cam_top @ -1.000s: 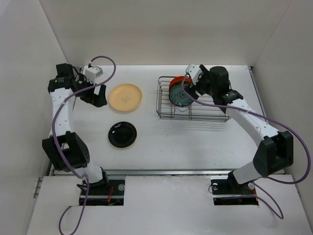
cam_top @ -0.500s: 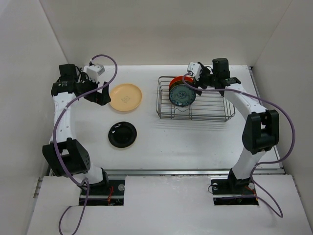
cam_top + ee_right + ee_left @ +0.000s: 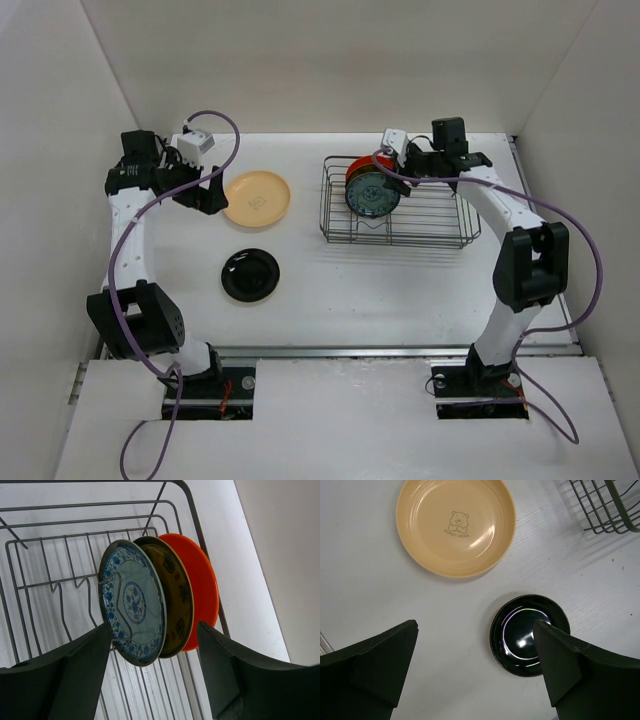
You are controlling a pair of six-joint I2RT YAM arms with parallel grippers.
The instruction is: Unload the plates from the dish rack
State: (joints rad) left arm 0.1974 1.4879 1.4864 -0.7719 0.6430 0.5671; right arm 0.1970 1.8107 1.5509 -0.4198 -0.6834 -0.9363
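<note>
The dark wire dish rack (image 3: 420, 228) stands at the back right. Three plates stand on edge at its left end: blue-and-white patterned (image 3: 372, 196), yellow patterned and orange-red (image 3: 352, 165). In the right wrist view they are the blue-and-white one (image 3: 132, 605), the yellow one (image 3: 179, 600) and the orange-red one (image 3: 206, 587). My right gripper (image 3: 397, 166) is open above them, its jaws straddling all three without touching (image 3: 155, 675). The peach plate (image 3: 257, 198) lies flat on the table. My left gripper (image 3: 205, 196) is open and empty beside it (image 3: 475, 675).
A small black plate (image 3: 250, 274) lies on the table in front of the peach plate and also shows in the left wrist view (image 3: 515, 640). The peach plate (image 3: 456, 525) has a bear print. White walls close in the table on three sides.
The right arm has swung its elbow in to the left and back, while its gripper stayed over the rack's left end. The left gripper shifted slightly near the peach plate.
</note>
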